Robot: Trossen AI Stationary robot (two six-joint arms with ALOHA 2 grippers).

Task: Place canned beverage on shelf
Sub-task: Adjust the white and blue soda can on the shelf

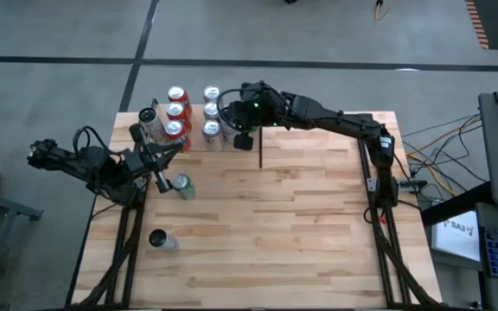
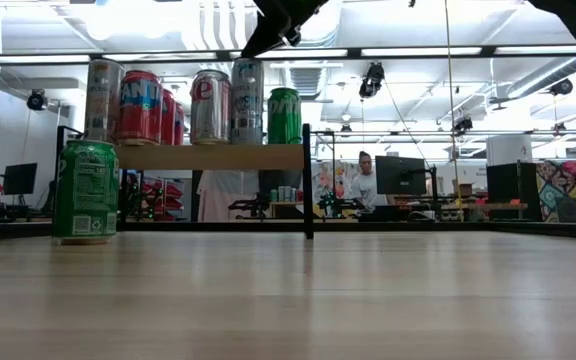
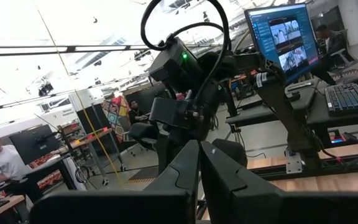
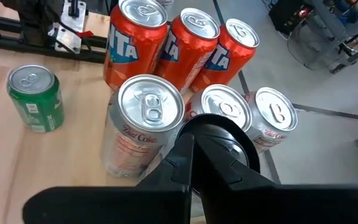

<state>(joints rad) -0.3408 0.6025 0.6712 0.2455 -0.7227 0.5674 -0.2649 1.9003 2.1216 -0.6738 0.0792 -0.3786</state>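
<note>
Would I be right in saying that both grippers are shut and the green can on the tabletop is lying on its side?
Not quite: the green can stands upright on the tabletop, as the low view shows. The rest holds: the left gripper and the right gripper are both shut, empty.

In the right wrist view the shelf (image 4: 86, 168) is largely covered by cans and one silver can (image 4: 225, 112) is partly hidden behind the right pincer (image 4: 194, 155), while in the low view the right arm is cut off by the upper edge.
</note>
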